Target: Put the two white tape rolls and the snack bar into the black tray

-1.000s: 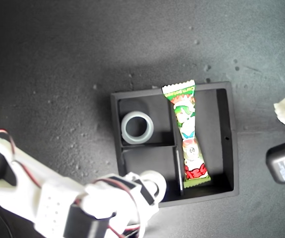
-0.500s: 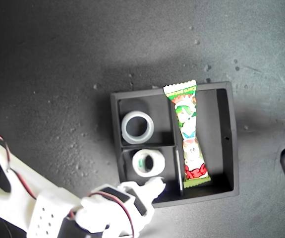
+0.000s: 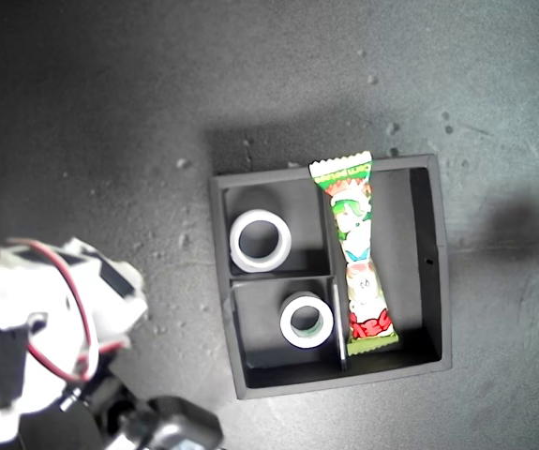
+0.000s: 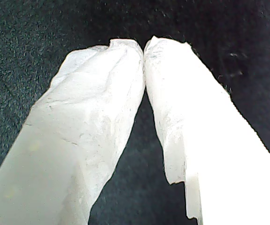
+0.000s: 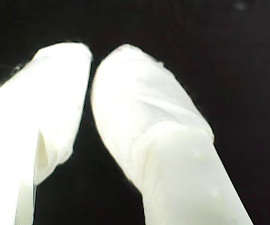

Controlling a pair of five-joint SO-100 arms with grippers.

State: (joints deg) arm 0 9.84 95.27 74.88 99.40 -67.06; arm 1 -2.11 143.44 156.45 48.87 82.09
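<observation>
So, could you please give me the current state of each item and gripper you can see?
Black tray: flat on the surface, all three compartments occupied.
All-white tape roll: lying flat in its own compartment.
Green-rimmed tape roll: lying flat in its own compartment.
Snack bar: lying lengthwise in the long compartment, one crimped end over the tray wall.
My first gripper: shut, empty.
My second gripper: shut or nearly so, empty.
</observation>
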